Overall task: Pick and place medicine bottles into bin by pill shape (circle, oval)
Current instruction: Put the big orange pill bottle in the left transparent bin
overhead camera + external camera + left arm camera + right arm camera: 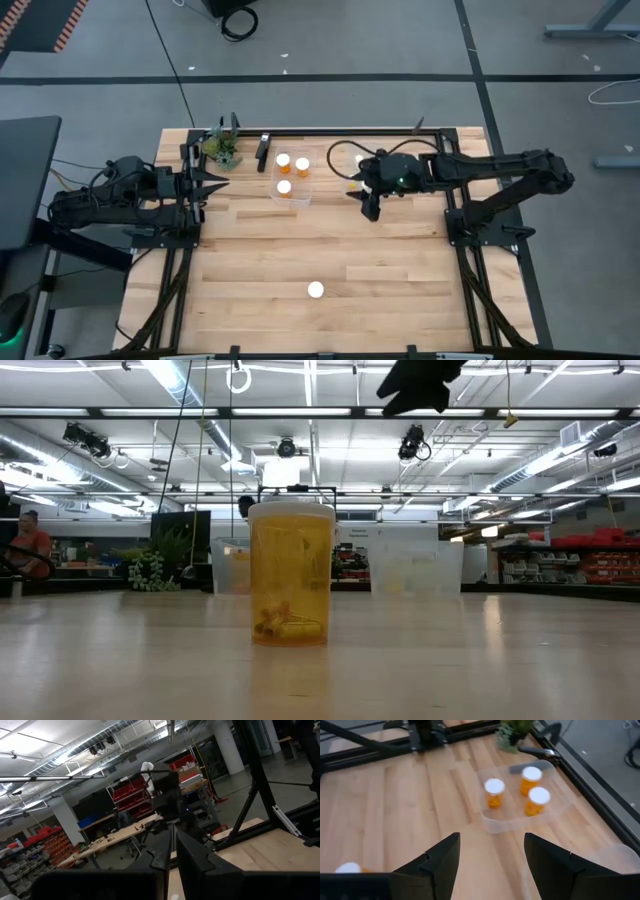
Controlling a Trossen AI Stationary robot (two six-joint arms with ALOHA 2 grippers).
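Overhead, my right tool hangs above the table just right of the near bin, its fingers spread and empty, as the right wrist view shows. That clear bin holds three orange bottles with white caps, all upright. A second bin, also clear, lies beside it under the right arm; a white cap shows at its rim, on an orange bottle partly hidden by the arm. One more bottle stands alone near the front middle of the table, well apart from both bins; the low view shows it upright, orange, with pills settled at its bottom. My left tool waits at the left edge of the table, next to a small plant, with its fingers pressed together and nothing between them. I judge the sorting partly done: more than three bottles are binned and at least the lone front one is left. Other bottles outside the bins I cannot find in these views. The next pick, I judge, is that front bottle, and the right tool stands well short of it.
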